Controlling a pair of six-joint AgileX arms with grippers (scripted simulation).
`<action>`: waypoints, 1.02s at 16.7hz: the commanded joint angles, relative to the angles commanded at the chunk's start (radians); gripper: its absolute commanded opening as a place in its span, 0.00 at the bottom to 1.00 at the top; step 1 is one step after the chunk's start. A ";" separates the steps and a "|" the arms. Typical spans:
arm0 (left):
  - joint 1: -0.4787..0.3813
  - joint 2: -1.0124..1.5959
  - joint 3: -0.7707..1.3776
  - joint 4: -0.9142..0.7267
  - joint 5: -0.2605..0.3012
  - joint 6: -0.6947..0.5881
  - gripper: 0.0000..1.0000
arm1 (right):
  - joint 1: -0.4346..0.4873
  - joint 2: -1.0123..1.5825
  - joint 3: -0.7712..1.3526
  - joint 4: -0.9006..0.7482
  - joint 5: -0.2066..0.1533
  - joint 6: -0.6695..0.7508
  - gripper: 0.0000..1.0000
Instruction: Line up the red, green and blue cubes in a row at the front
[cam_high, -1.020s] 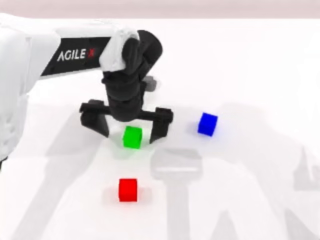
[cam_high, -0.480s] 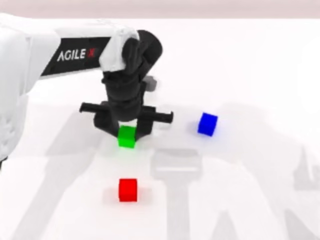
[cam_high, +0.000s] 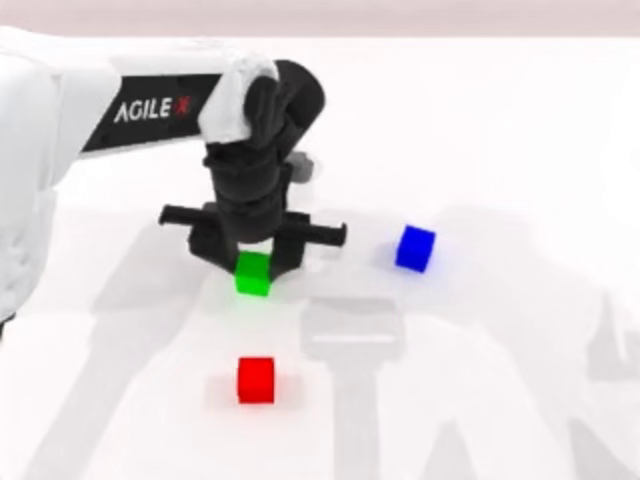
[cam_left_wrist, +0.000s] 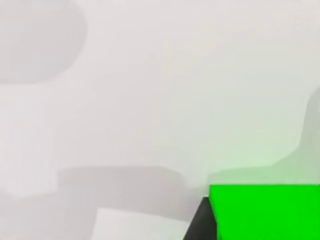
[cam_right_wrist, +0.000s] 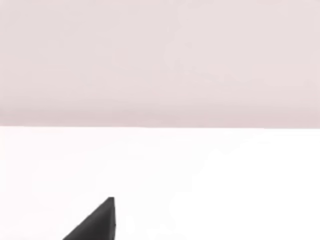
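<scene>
The left arm's jaws (cam_high: 252, 262) point down over the bench (cam_high: 500, 150), drawn in against the green cube (cam_high: 253, 274) from both sides and gripping it. The black fingers hide the cube's upper part in the top view, so only its front face and a strip of its top show; whether it rests on the bench or hangs just above it cannot be told. In the left wrist view the green cube (cam_left_wrist: 265, 212) is cut off by the picture's edge, with a dark sliver of one finger (cam_left_wrist: 200, 225) against its side; the other finger is out of frame.

The red cube (cam_high: 256, 380) sits alone on the bench nearer the front edge, well apart from the green one and almost straight in front of it. The blue cube (cam_high: 415, 248) stands toward the right side, about level with the green cube and clear of the jaws.

The left arm's white link carries the black lettering "AGILE" followed by a small red mark (cam_high: 153, 110) that is too blurred to read.

The right arm does not appear in the top view. Its wrist view shows only bare bench, a pale wall beyond, and one dark finger tip (cam_right_wrist: 95, 225) at the picture's edge; how far its jaws stand open cannot be told.
</scene>
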 joint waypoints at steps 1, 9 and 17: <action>0.000 0.000 0.000 0.000 0.000 0.000 0.00 | 0.000 0.000 0.000 0.000 0.000 0.000 1.00; 0.016 -0.072 0.133 -0.196 -0.008 0.002 0.00 | 0.000 0.000 0.000 0.000 0.000 0.000 1.00; 0.003 -0.094 0.169 -0.246 -0.008 -0.011 0.00 | 0.000 0.000 0.000 0.000 0.000 0.000 1.00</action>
